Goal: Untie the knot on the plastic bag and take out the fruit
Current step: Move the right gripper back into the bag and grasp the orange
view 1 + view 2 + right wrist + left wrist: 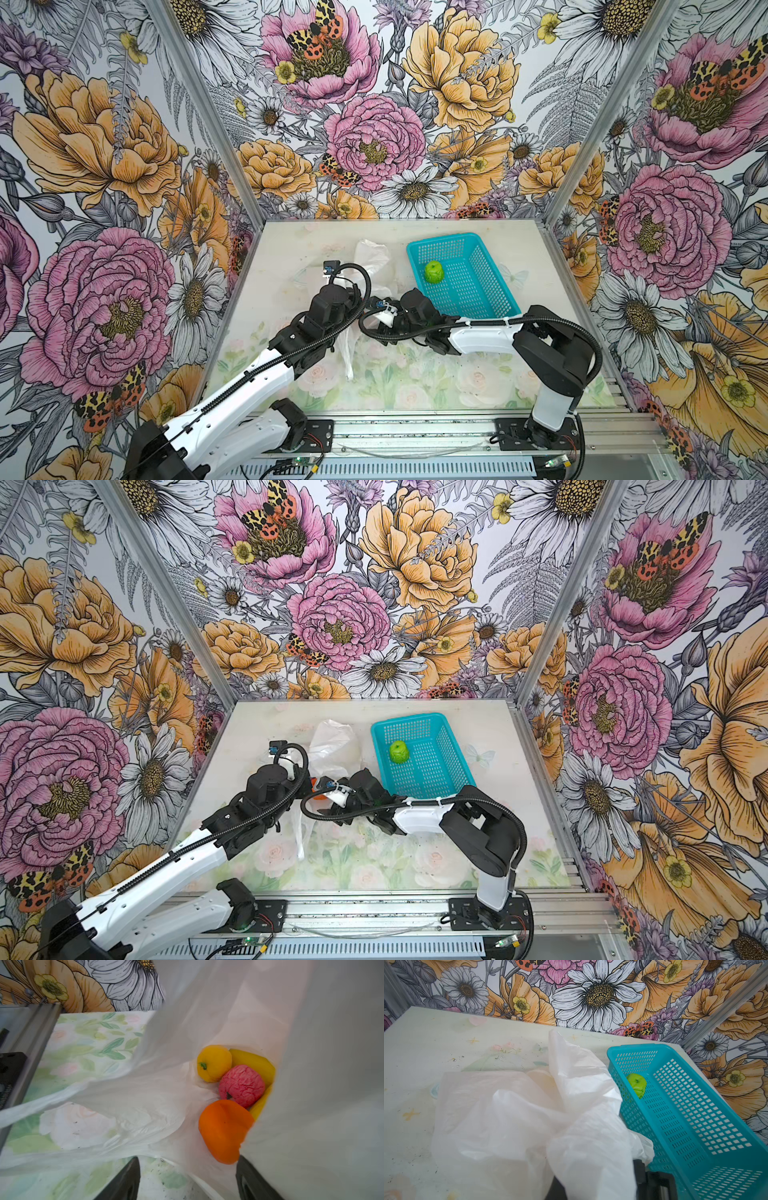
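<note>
The plastic bag (374, 257) (332, 746) lies crumpled at mid-table, left of the basket. No knot shows; the bag's mouth stands open and a loose handle strip (348, 357) trails toward the front. My left gripper (353, 291) (602, 1188) is shut on a fold of the bag (508, 1115), which drapes over it. My right gripper (374, 318) (188, 1159) is open at the mouth, with an orange fruit (224, 1130) (319, 793) just past its fingertips. Behind it lie a pink-red bumpy ball (242, 1084), a round yellow fruit (214, 1062) and a yellow oblong one (253, 1064). A green apple (434, 272) (399, 752) (636, 1084) sits in the basket.
The teal mesh basket (444, 240) (409, 720) (639, 1047) stands at the back right, close beside the bag and my right wrist. Flowered walls enclose the table on three sides. An aluminium rail (415, 432) with both arm bases runs along the front edge.
</note>
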Robot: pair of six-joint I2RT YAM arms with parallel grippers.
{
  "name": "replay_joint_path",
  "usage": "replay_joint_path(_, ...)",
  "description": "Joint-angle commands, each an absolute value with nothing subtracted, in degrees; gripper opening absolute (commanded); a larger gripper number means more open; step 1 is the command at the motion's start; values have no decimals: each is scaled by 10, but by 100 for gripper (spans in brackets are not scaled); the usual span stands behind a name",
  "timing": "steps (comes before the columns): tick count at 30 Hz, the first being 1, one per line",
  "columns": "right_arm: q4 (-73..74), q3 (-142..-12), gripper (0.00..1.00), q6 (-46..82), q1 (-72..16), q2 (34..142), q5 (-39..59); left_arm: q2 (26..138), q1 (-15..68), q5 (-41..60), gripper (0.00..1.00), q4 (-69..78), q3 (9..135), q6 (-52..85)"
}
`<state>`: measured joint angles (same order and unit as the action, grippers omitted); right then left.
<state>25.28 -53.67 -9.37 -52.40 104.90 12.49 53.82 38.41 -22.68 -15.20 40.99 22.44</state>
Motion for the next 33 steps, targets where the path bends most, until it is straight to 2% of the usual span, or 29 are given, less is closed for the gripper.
replay_joint_path(1,269,-575,78,-60,-526,1085,36,542,394,-207,0,-153,434,224)
replay_joint_path(6,258,-610,86,-57,-534,1125,0,525,401,-211,0,-156,432,226)
replay_joint_path(13,197,-705,89,-21,-534,1201,-40,508,403,-210,0,-155,428,227)
replay_joint_path(21,178,-737,86,-27,-534,1233,-11,514,405,-246,0,-162,428,223)
replay_joint_path(28,156,-726,87,-72,-534,1245,-5,507,402,-271,0,-171,423,234)
replay_joint_path(30,153,-717,84,-86,-534,1241,-1,509,402,-271,0,-171,424,233)
replay_joint_path(33,154,-713,69,-87,-534,1229,2,510,402,-273,0,-171,424,233)
